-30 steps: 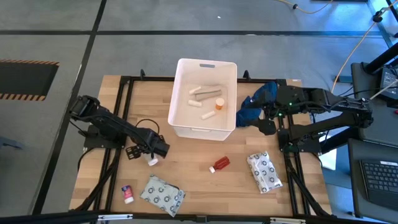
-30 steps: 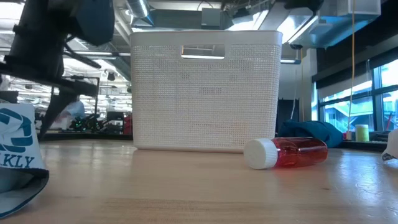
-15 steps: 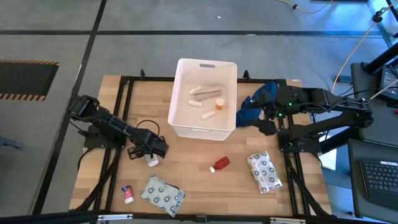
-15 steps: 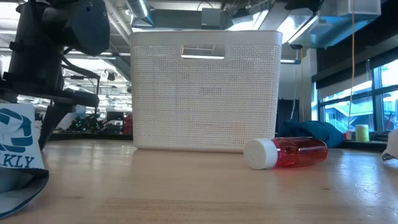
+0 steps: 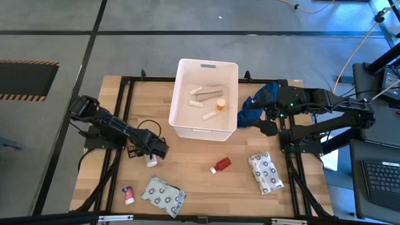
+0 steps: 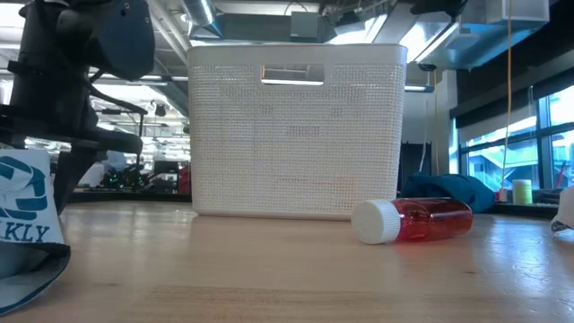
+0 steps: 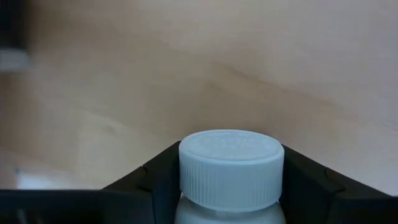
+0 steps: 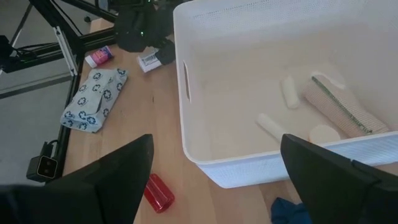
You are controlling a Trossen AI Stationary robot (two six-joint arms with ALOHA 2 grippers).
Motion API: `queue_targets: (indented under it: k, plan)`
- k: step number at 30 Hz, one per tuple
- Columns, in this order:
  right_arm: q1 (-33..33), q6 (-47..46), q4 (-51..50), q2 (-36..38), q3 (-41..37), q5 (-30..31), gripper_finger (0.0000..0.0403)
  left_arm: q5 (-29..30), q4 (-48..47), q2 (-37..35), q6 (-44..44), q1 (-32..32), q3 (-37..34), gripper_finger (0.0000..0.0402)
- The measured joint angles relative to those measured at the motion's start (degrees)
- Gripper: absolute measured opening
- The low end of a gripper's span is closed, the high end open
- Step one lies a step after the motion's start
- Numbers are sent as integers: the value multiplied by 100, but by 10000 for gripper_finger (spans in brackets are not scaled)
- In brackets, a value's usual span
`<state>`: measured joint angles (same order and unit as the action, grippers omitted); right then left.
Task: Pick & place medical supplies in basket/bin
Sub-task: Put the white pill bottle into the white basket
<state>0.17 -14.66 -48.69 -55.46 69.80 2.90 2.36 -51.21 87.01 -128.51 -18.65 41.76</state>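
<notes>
The left gripper (image 5: 152,160) is clasping the white pill bottle (image 7: 231,171) on the bench (image 5: 200,178); the right gripper (image 5: 265,119) is waiting wide beside the tub (image 5: 203,130).

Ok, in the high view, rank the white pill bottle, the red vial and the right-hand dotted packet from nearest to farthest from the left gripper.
1. White pill bottle, between the left gripper's fingers, on the table's left.
2. Red vial, mid-table, in front of the white tub.
3. Dotted packet, on the table's right.
</notes>
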Motion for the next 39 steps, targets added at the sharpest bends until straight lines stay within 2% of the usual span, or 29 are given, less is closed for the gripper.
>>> queue_targets:
  k: [9, 15, 20, 25, 30, 34, 39]
  plan:
    - [1, 0, 1, 0, 0, 0, 351, 771, -37, -1018, 858, 0, 51, 202]
    - [0, 0, 2, 0, 0, 0, 351, 1807, -16, -2141, 1979, 0, 537, 197]
    - [1, 0, 4, 0, 0, 0, 351, 2934, 46, -2977, 3402, 0, 1244, 202]
    - [0, 0, 4, 0, 1, 0, 351, 3718, 509, -3299, 5421, 44, 2126, 198]
    - [1, 0, 4, 0, 2, 0, 351, 3750, 1452, -3173, 7497, 338, 2812, 199]
    - [-1, 0, 7, 0, 2, 0, 351, 3169, 2277, -2902, 8862, 748, 3105, 201]
    - [1, 0, 7, 0, 2, 0, 351, 2480, 2749, -2465, 9929, 1400, 3391, 199]
